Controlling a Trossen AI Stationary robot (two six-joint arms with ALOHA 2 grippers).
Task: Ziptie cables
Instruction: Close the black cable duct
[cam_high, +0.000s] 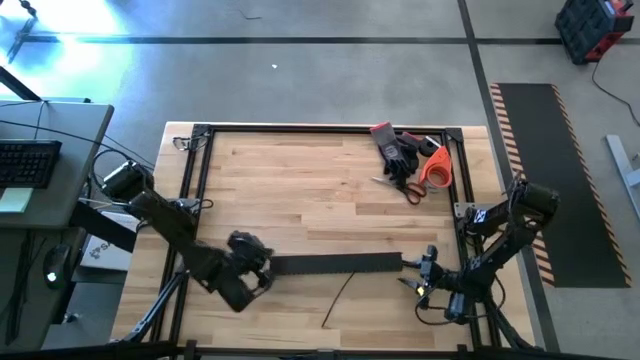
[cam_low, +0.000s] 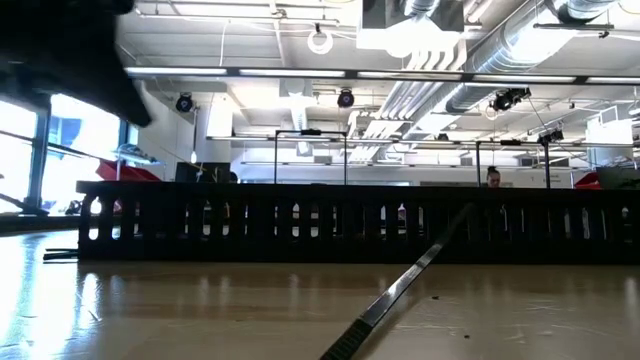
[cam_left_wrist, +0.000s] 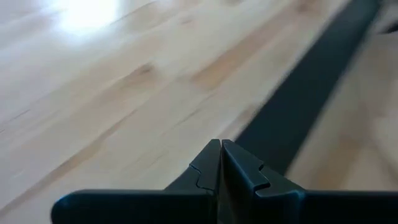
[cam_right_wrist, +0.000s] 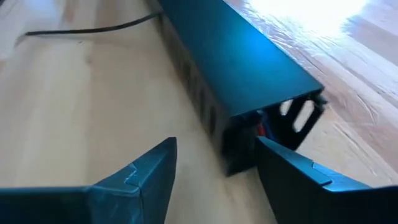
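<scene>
Fingers of the left gripper are pressed together and hold nothing; it moves above the left end of the black slotted duct, maybe to steady it. Duct lies across the wooden table, cover on. A thin black strip lies just in front of it — probably the ziptie, waiting. At the right end, the right gripper stands half open, one finger on each side of the duct's open mouth, where something red shows inside — perhaps the cables, though they cannot be seen clearly. Gloves and orange scissors rest far at the back corner.

Slotted duct between both end effectors
</scene>
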